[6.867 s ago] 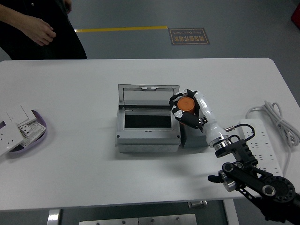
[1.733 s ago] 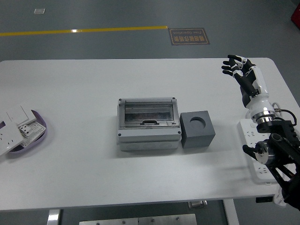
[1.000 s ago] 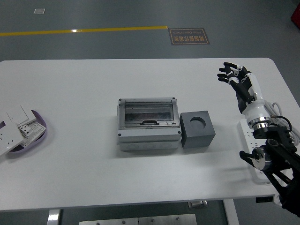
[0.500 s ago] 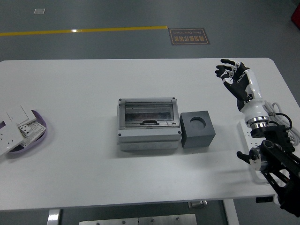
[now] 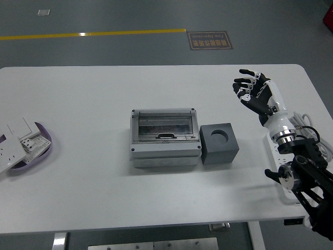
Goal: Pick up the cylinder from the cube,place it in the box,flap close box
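The grey box (image 5: 164, 138) sits at the table's middle with its clear flap lid shut flat. The dark grey cube (image 5: 218, 144) stands right beside it on the right, and its round socket on top is empty. The orange cylinder is not in view. My right hand (image 5: 252, 90) is up over the table's right part, to the right of and beyond the cube, fingers half curled, holding nothing. My left arm is out of view.
A purple dish with white switch plates (image 5: 21, 143) lies at the table's left edge. A white power strip (image 5: 283, 166) with its cable lies at the right edge under my right forearm.
Since the oldest frame the orange cylinder has gone from my hand and from view, the box lid has come shut, and the person has left. In the last second my right hand drifted left and began to open.
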